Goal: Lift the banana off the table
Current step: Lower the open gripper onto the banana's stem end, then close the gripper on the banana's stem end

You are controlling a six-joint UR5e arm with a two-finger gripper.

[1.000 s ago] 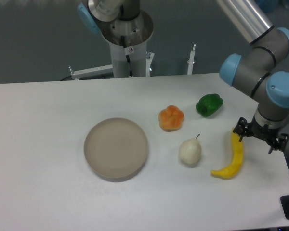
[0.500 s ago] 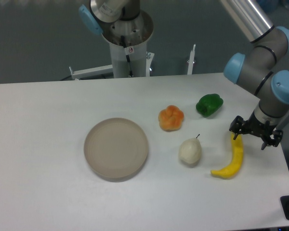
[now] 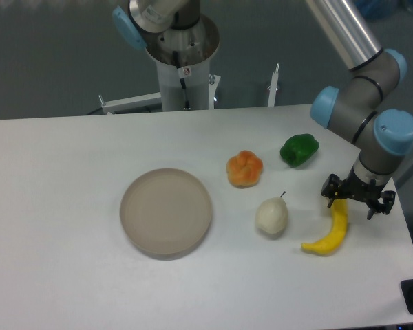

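A white worktop (image 3: 69, 206) held five things: a round grey-beige plate (image 3: 166, 212), an orange lobed fruit (image 3: 244, 168), a green pepper (image 3: 299, 149), a whitish pear (image 3: 271, 216), and a yellow banana (image 3: 329, 232). The banana lay flat near the worktop's right edge, curved, its lower tip pointing toward the pear and its upper end reaching under the robot's hand (image 3: 358, 199).

The hand hung just above the banana's upper end, its two dark fingers spread to either side of the fruit and holding nothing. Whether the fingertips already touched the worktop could not be told.

The main risk looked to be the grip point. The fingers straddled the banana close to its end rather than its middle, so a lift from there could let the long free part swing down or pull out from between the fingers. The banana looked smooth and plastic-like, which would add to the chance of slipping. Because the fruit was curved, closing fingers could also roll or nudge it sideways, possibly toward the nearby right edge. The pear sat just beside the banana's lower tip and might be bumped if the banana pivoted.

Compared with one second before, the hand had shifted left and slightly lower, from the banana's right side to sit over its upper end. The banana and the other items had not moved.
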